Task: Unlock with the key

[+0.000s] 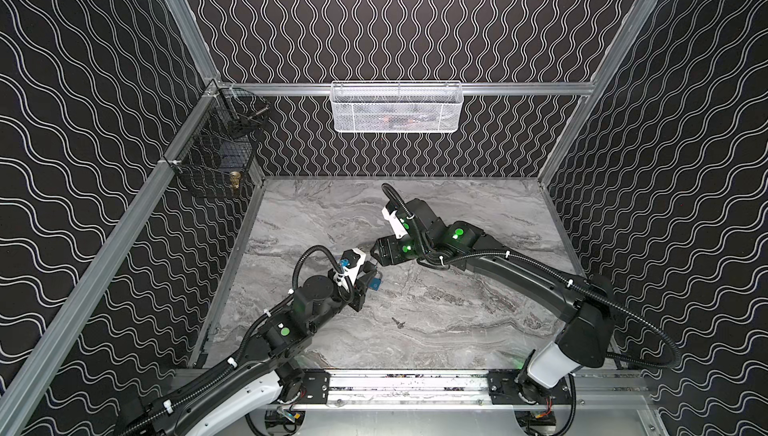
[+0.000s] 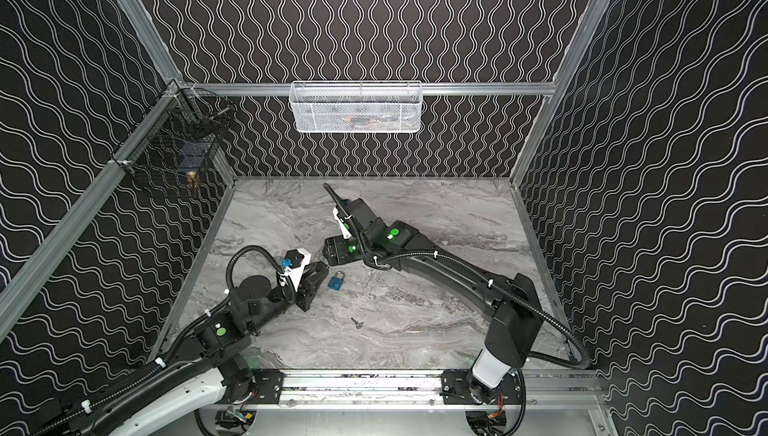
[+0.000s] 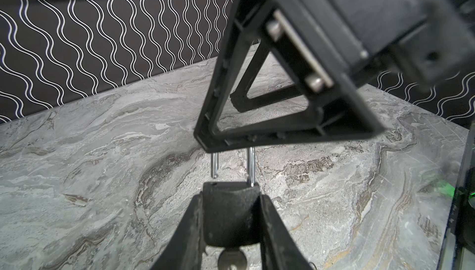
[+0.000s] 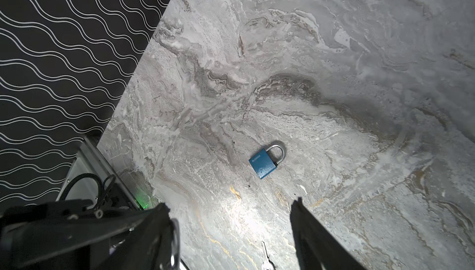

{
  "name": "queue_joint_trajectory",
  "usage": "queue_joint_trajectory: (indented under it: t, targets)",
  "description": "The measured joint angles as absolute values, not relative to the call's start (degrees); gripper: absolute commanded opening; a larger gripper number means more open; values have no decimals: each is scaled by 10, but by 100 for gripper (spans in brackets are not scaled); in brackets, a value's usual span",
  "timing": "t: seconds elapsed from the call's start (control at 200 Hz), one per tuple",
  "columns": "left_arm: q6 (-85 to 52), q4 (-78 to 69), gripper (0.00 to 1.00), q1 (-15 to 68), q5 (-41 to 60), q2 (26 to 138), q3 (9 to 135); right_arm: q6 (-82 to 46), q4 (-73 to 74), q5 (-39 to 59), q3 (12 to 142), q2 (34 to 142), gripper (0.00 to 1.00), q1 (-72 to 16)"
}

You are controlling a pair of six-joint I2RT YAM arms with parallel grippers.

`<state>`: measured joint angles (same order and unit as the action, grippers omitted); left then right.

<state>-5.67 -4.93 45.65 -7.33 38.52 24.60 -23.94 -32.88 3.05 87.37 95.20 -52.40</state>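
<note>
My left gripper (image 3: 230, 196) is shut on the body of a dark-looking padlock (image 3: 230, 217), held off the marble table. A key (image 3: 231, 259) sticks out of the lock's underside between the fingers. The silver shackle (image 3: 251, 168) is raised, with its short leg out of the body. My right gripper (image 4: 230, 203) is open and meets the left gripper (image 1: 370, 272) tip to tip in both top views. One finger of the right gripper (image 3: 257, 137) lies across the top of the shackle. That shackle (image 4: 174, 243) shows against the inner side of one right finger.
A blue padlock (image 2: 336, 282) with its shackle closed lies on the table (image 2: 436, 330) beside the grippers. A loose key (image 2: 356, 322) lies nearer the front rail. A white mesh basket (image 1: 397, 108) hangs on the back wall. A black wire basket hangs on the left wall.
</note>
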Motion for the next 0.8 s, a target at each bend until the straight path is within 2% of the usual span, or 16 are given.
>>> queue_joint_trajectory:
  t: [0.485,0.801]
  targets:
    - [-56,-50,0,456,-73,385,242,-217,-378,-24,922,984,77,-524]
    - [-56,-46,0,456,-75,375,241,-213,-387,-40,902,973,78,-517]
